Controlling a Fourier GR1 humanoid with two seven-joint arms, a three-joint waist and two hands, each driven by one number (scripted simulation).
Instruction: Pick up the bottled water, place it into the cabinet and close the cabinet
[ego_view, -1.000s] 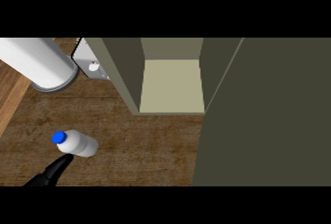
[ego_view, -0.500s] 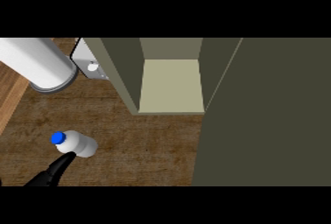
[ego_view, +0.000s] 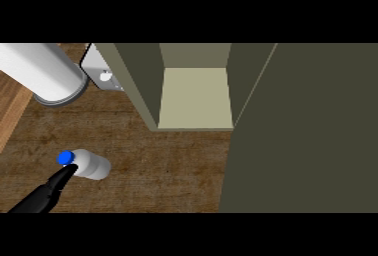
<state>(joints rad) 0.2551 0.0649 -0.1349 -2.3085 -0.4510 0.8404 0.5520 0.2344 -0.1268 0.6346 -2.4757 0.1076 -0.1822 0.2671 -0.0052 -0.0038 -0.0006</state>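
The water bottle (ego_view: 90, 164), white with a blue cap (ego_view: 66, 158), stands on the wooden counter at the lower left. My left hand (ego_view: 43, 194) comes in from the lower left corner. Only its straight black fingers show, and their tip meets the bottle just below the cap; they are not curled round it. The olive cabinet (ego_view: 196, 95) stands open at the top centre, with a pale bare shelf inside. Its door (ego_view: 310, 130) is swung out and fills the right side of the view. My right hand does not show.
A thick white cylinder (ego_view: 40, 72) lies at the upper left beside a grey box with a knob (ego_view: 103, 75) against the cabinet's left wall. Brown counter top (ego_view: 155, 170) stretches between the bottle and the door.
The tip of my left hand has crept up a little, closing on the bottle near its cap. The bottle has hardly shifted.
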